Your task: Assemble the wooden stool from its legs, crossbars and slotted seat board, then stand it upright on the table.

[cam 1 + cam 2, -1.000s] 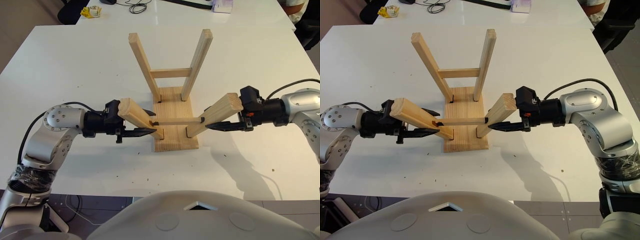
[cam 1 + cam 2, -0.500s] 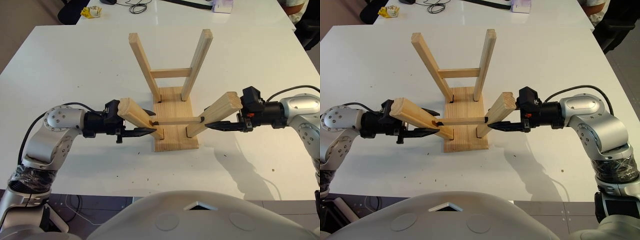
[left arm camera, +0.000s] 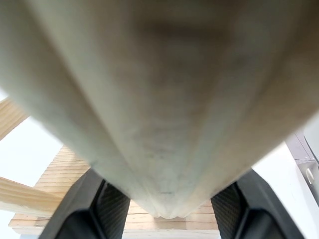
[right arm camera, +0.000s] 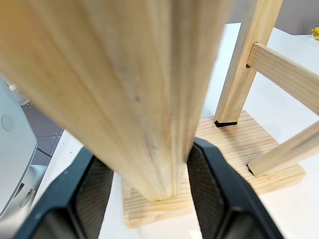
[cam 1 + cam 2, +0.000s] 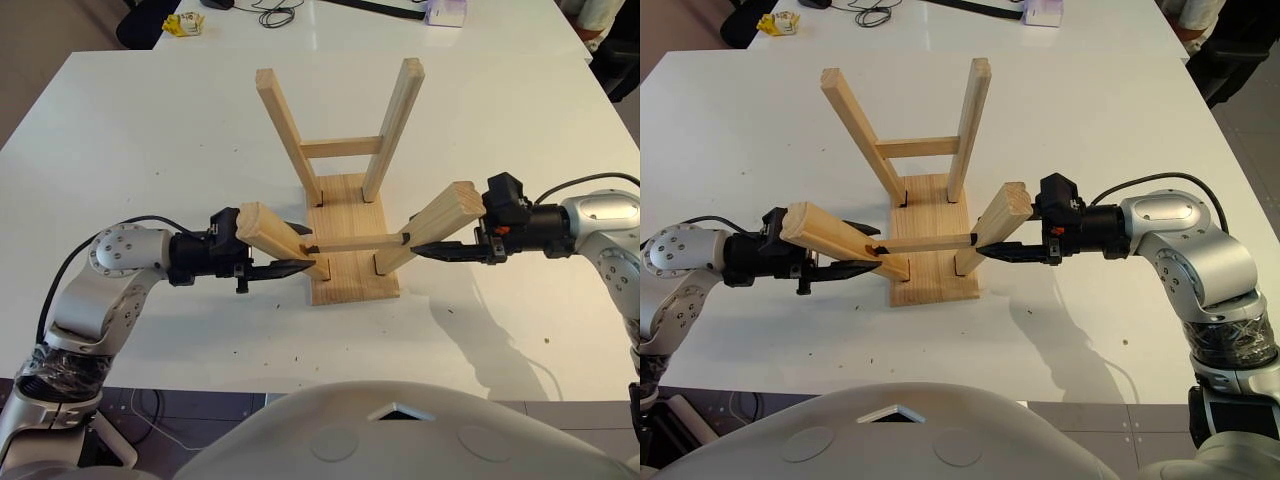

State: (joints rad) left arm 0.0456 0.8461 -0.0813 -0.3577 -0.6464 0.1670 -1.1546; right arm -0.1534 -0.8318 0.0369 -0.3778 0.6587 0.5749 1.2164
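Observation:
The stool stands upside down on the white table (image 5: pixel 130 130), its slotted seat board (image 5: pixel 345 285) lying flat. Two far legs (image 5: pixel 285 125) (image 5: pixel 395 120) rise from it, joined by a crossbar (image 5: pixel 340 146). The near left leg (image 5: pixel 265 228) and near right leg (image 5: pixel 440 220) splay outward, linked by a thin crossbar (image 5: pixel 355 242). My left gripper (image 5: pixel 285 265) is shut on the near left leg (image 3: pixel 164 99), with dark fingers (image 3: pixel 112 209) on either side. My right gripper (image 5: pixel 430 248) is shut on the near right leg (image 4: pixel 124 74), its pads (image 4: pixel 94 194) against the wood.
Behind this table is a second one with cables, a yellow object (image 5: pixel 183 24) and a small box (image 5: pixel 445 12). Bare tabletop lies to the left, right and front of the stool.
My left arm has sunk a little toward the near edge, still holding its leg. The right arm shifted slightly right at first, then kept still. The stool has not moved.

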